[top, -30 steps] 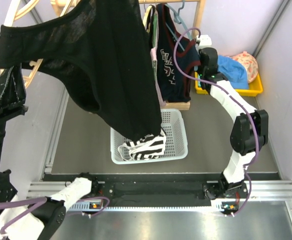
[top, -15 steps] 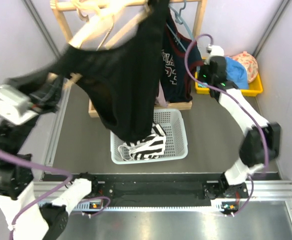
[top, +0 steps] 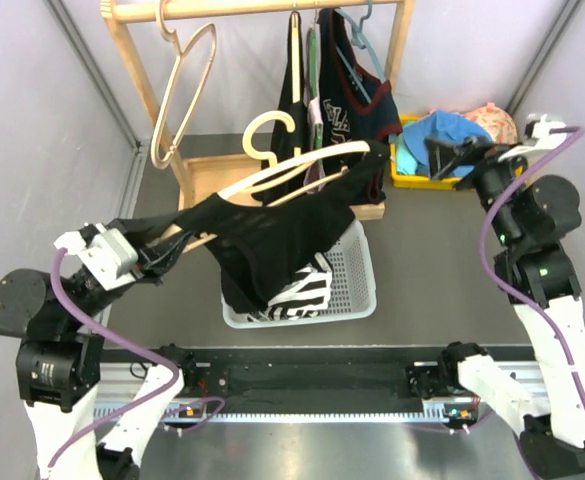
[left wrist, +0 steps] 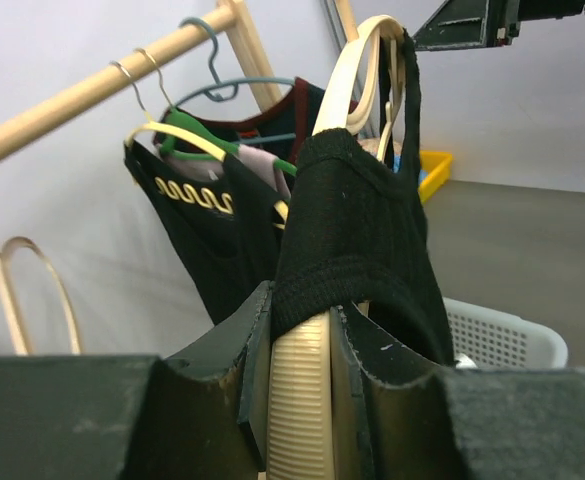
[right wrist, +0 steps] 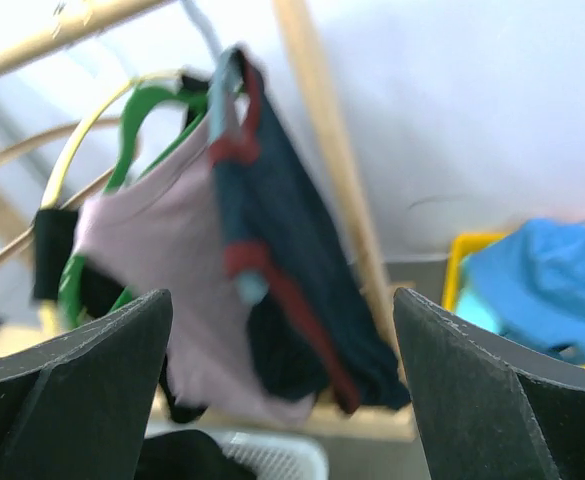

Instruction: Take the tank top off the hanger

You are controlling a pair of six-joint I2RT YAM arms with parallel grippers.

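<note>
While the left gripper (top: 160,256) works at the far left, its jaws stand nearly closed, clamped on one arm-end of the cream hanger (top: 290,168). The wrist view shows a band of black cloth lying over the hanger just beyond the fingertips. The tank top (top: 272,235) is draped on that hanger and stretches away to this gripper's right. Its lower part droops over the basket (top: 364,300); contact with the basket cannot be judged. Handling estimate: light, thin, limp and stretchy, not fragile, though a strap may snag on the hanger's shoulder. The best hold looks to be the strap or neckline edge near the hanger's far end, drawn along the hanger arm rather than across it. The basket is white mesh, below and right of the left gripper, and holds a black-and-white striped garment (top: 304,290). Further right, just beside the right gripper (top: 452,155), is a yellow bin (top: 406,170) holding a blue cloth (top: 450,132), with a pale patterned item behind that. The right gripper's jaws are spread wide with nothing between them, well apart from the tank top and facing the garments on the rack (top: 262,8).
</note>
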